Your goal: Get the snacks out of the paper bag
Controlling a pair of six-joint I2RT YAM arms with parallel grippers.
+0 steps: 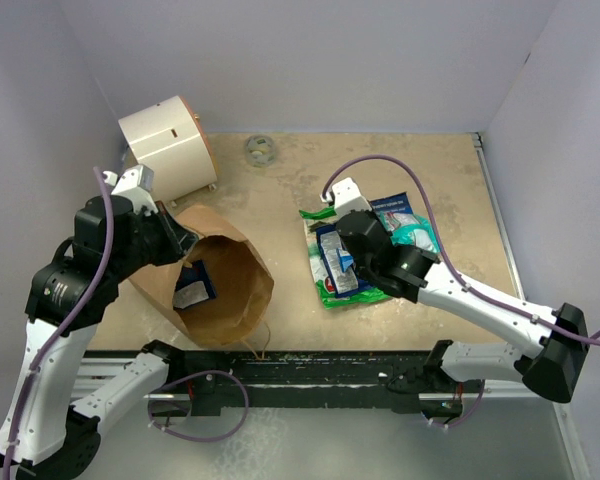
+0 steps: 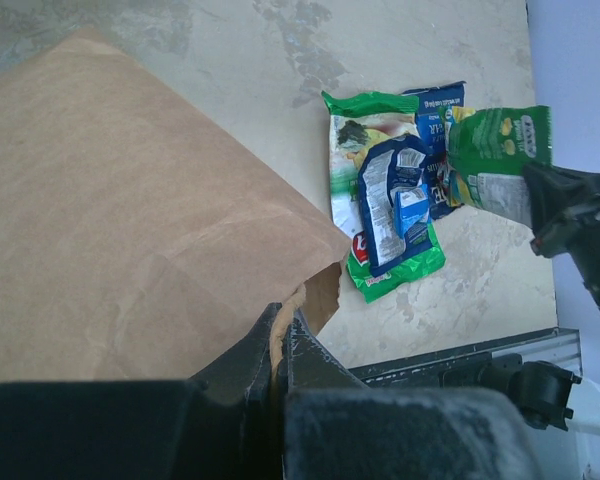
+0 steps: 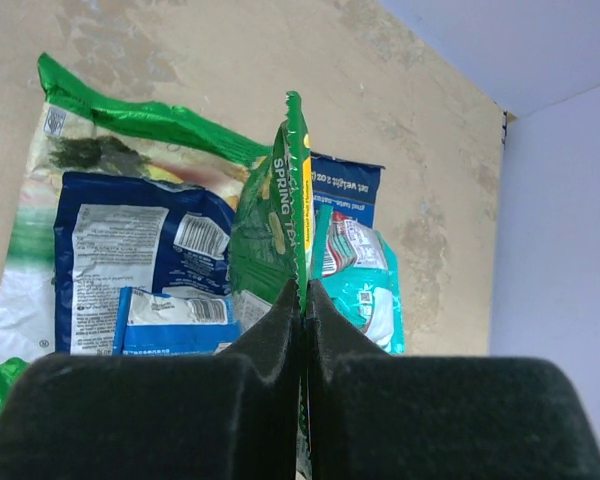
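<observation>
Overhead, the brown kraft paper bag [image 1: 230, 245] lies sideways on the bench [image 1: 430, 180], a blue shiny packet [image 1: 193, 285] inside and more snack packets [image 1: 335, 275] piled nearby. Left wrist: the left gripper [image 2: 283, 335] pinches the bag's rim. Right wrist: the right gripper [image 3: 303, 305] clamps the edge of a green-and-yellow foil packet [image 3: 275, 220].

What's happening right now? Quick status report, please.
Left gripper shut on paper bag rim. Right gripper shut on green packet, over snack pile. Blue packet inside bag. Nothing blocking.

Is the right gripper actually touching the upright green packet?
Touching. The right wrist view shows the right gripper shut on the edge of the upright green packet.
</observation>
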